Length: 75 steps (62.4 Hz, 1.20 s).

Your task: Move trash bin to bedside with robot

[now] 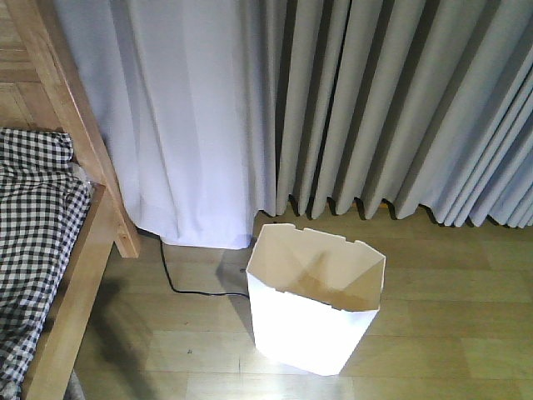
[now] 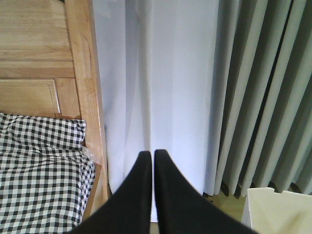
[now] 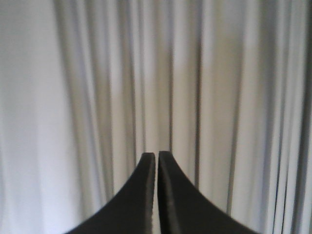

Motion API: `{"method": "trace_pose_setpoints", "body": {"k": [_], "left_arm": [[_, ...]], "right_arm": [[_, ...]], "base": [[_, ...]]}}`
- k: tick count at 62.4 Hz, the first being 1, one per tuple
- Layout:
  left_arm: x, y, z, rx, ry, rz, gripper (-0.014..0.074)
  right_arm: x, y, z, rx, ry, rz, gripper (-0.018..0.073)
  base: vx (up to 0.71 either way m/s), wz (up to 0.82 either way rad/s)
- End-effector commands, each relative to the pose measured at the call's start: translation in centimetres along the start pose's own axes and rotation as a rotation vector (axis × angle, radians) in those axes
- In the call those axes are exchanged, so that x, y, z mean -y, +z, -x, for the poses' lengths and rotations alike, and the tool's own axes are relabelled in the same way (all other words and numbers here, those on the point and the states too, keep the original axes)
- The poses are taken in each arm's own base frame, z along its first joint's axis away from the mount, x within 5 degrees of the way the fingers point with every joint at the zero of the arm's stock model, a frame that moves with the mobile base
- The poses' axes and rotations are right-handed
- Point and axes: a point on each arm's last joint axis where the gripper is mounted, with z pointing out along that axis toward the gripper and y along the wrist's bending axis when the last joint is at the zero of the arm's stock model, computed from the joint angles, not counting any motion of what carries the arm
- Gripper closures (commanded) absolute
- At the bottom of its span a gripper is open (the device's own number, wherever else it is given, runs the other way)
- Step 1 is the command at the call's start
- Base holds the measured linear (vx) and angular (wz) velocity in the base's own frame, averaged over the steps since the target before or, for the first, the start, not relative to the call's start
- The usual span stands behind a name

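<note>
- White and open-topped, the trash bin (image 1: 315, 304) stands upright on the wood floor (image 1: 450, 333), lower centre of the front view. The bed frame (image 1: 79, 158) fills the left edge, a black cable (image 1: 179, 283) between them, curtains (image 1: 375, 108) behind.
- You could read this two ways: the bin near the bed already counts as bedside, or it needs nudging further left. Neither arm touches it, so judge the gap before you drive.
- Left wrist view: the left gripper (image 2: 152, 156) has its fingers pressed together, holding nothing; a bin corner shows lower right.
- Right wrist view: the right gripper (image 3: 157, 157) is likewise closed and empty, facing only curtain.
</note>
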Motion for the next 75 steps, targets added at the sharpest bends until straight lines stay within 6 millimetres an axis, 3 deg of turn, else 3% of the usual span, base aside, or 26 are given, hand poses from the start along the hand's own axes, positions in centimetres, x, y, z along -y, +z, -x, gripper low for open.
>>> {"method": "trace_pose_setpoints", "body": {"k": [1, 10, 26, 33, 53, 75], "left_arm": [[0.0, 0.2, -0.2, 0.053, -0.012, -0.009, 0.0602], [0.0, 0.2, -0.2, 0.053, -0.012, -0.009, 0.0602], [0.0, 0.2, -0.2, 0.053, -0.012, -0.009, 0.0602], [0.0, 0.2, -0.2, 0.053, -0.012, -0.009, 0.0602], [0.0, 0.2, -0.2, 0.053, -0.012, -0.009, 0.0602], [0.0, 0.2, -0.2, 0.053, -0.012, -0.009, 0.0602]], "right_arm": [[0.0, 0.0, 0.9, 0.021, -0.024, -0.007, 0.057], [0.1, 0.1, 0.4, 0.009, -0.003, -0.011, 0.057], [0.3, -0.8, -4.2, 0.078, 0.027, -0.015, 0.057], [0.3, -0.9, -5.0, -0.021, -0.005, -0.012, 0.057], [-0.2, -0.9, -5.2, -0.041, -0.036, 0.081, 0.057], [0.0, -0.9, -5.2, -0.037, -0.018, 0.03, 0.057]], "base": [[0.0, 0.0], [0.0, 0.0], [0.0, 0.0], [0.0, 0.0], [0.0, 0.0], [0.0, 0.0]]}}
